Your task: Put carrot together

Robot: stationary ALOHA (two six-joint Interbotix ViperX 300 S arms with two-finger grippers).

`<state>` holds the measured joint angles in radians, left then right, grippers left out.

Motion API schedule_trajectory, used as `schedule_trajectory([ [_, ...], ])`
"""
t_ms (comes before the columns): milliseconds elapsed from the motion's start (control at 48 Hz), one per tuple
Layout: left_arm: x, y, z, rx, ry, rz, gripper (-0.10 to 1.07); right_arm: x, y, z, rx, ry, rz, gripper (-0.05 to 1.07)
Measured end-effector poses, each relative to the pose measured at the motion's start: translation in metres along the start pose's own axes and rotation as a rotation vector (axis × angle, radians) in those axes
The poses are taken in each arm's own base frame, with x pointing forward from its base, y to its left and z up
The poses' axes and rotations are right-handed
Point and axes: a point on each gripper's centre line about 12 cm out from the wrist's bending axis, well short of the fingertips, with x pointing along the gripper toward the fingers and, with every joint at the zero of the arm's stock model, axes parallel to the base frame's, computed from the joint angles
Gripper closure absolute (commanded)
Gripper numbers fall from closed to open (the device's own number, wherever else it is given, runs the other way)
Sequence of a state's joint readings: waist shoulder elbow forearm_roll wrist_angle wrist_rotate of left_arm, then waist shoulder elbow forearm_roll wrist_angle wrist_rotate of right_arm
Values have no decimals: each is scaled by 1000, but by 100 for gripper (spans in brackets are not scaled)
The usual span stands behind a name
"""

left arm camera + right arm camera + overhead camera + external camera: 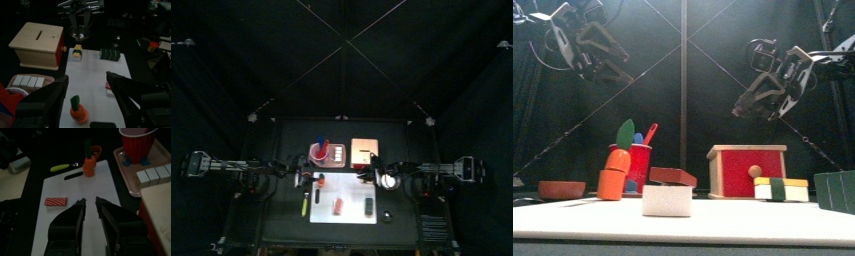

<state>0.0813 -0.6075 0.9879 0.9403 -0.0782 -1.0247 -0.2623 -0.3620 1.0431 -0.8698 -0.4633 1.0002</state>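
The carrot [615, 172] stands upright on the white mat [73, 188], an orange body with a green top; a seam runs around its middle. It also shows in the top view as the carrot [321, 181]. My left gripper [87, 77] hangs high above the mat, open wide, with the carrot [79, 112] below and between its jaws. My right gripper [90, 203] is also raised, its jaws a narrow gap apart with nothing between them. The carrot [89, 166] lies well beyond it. In the front view both the left gripper [596, 58] and the right gripper [767, 92] hang clear of everything.
A red block [57, 201] lies on the mat and a yellow-green stick [60, 167] lies off its edge. Behind the mat stand a red cup [643, 160] and a wooden box [40, 44]. White blocks [155, 176] sit by the box. A brown bowl [561, 188] is at far left.
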Motion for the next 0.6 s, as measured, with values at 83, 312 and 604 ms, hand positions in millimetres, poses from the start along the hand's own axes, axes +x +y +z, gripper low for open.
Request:
schedule_trajectory([
  [83, 0, 2, 0, -3, 0, 9, 3, 1, 3, 4, -51, -15, 7, 37],
  [312, 0, 7, 0, -9, 0, 27, 3, 9, 11, 12, -144, -4, -39, 37],
  [604, -1, 8, -5, -6, 11, 31, 3, 18, 22, 15, -187, 12, -41, 37],
])
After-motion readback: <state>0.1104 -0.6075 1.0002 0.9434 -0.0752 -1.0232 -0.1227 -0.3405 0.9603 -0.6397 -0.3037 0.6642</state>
